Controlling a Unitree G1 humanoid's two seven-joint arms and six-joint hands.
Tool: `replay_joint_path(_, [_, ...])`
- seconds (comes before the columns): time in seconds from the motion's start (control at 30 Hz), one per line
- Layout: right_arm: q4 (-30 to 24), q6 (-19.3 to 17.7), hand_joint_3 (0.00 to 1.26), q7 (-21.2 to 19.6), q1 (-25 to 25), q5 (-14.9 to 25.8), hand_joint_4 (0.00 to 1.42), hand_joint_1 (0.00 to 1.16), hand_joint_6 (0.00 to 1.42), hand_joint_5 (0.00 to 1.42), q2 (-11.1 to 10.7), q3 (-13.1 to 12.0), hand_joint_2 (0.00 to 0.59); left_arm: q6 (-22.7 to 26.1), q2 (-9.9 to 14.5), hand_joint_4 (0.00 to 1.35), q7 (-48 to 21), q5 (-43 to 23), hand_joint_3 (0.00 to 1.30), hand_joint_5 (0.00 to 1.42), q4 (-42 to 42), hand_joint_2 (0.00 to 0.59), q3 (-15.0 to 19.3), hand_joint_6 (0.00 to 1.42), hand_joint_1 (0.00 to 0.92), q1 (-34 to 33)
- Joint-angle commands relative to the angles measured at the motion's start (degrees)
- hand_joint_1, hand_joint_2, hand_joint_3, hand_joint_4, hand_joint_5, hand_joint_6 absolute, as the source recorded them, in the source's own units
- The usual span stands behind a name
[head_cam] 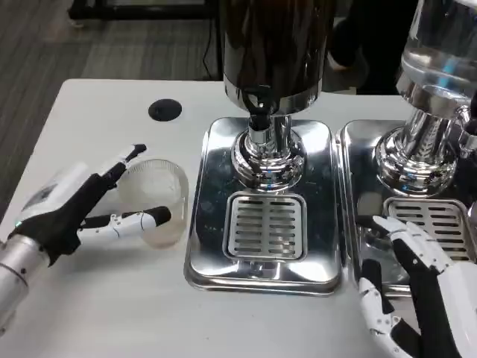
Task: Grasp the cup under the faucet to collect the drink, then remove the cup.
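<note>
A clear plastic cup (158, 195) stands on the white table (97, 298), left of the dispenser's steel base (261, 216). My left hand (82, 209) reaches in from the left, fingers spread around the cup: one finger along its far side, another across its near side, touching or nearly touching it. The dark drink dispenser's faucet (258, 112) hangs above the drip grille (265, 225), which has no cup on it. My right hand (410, 291) lies at the lower right over the second tray, fingers apart and holding nothing.
A second dispenser with a clear tank (440, 52) stands on its own steel tray (373, 224) at the right. A black round cable hole (165, 110) sits in the table at the back left. The table's far edge lies behind the dispensers.
</note>
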Motion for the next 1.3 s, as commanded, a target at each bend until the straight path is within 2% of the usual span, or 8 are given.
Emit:
replay_joint_path(0.03, [-0.8, -0.7, 0.30, -0.2, 0.6, 1.2, 0.23, 0.35, 0.34, 0.19, 0.1, 0.0, 0.526, -1.6, -0.8, 0.16, 1.6, -0.6, 0.16, 0.29, 1.0, 0.092, 0.6, 0.36, 0.204, 0.4])
replay_joint_path(0.13, [-0.9, -0.7, 0.30, 0.1, 0.5, 1.6, 0.23, 0.35, 0.35, 0.19, 0.1, 0.1, 0.526, -1.7, -0.6, 0.20, 1.9, 0.0, 0.21, 0.38, 1.4, 0.103, 0.2, 0.44, 0.210, 0.1])
replay_joint_path(0.27, [-1.0, -0.5, 0.30, 0.3, 0.5, 1.8, 0.23, 0.35, 0.37, 0.20, 0.1, 0.2, 0.526, -1.0, -0.3, 0.21, 2.1, 0.9, 0.22, 0.40, 1.7, 0.104, -0.5, 0.47, 0.192, -0.1])
replay_joint_path(0.5, [-1.3, -0.2, 0.30, 0.5, 0.9, 2.0, 0.23, 0.35, 0.37, 0.21, 0.0, 0.4, 0.526, -1.2, -0.1, 0.05, 0.0, 0.7, 0.00, 0.29, 2.2, 0.075, -0.9, 0.28, 0.162, 0.0])
replay_joint_path(0.57, [-1.5, -0.2, 0.30, 0.6, 1.0, 2.0, 0.23, 0.35, 0.37, 0.21, 0.0, 0.4, 0.526, -1.3, 0.0, 0.00, -0.5, 0.6, 0.00, 0.20, 2.3, 0.044, -0.8, 0.22, 0.123, 0.0])
replay_joint_path(0.67, [-1.6, -0.1, 0.30, 0.8, 1.1, 2.1, 0.23, 0.35, 0.37, 0.21, 0.1, 0.4, 0.526, -1.2, 0.3, 0.00, -0.9, 0.8, 0.00, 0.16, 2.3, 0.031, -1.0, 0.19, 0.093, 0.1])
replay_joint_path(1.3, [-1.4, -0.2, 0.31, 1.6, 0.5, 2.9, 0.23, 0.35, 0.38, 0.21, 0.2, 0.5, 0.526, 1.5, -0.5, 0.00, -4.8, -1.6, 0.00, 0.13, 3.4, 0.023, -0.6, 0.19, 0.105, 0.1])
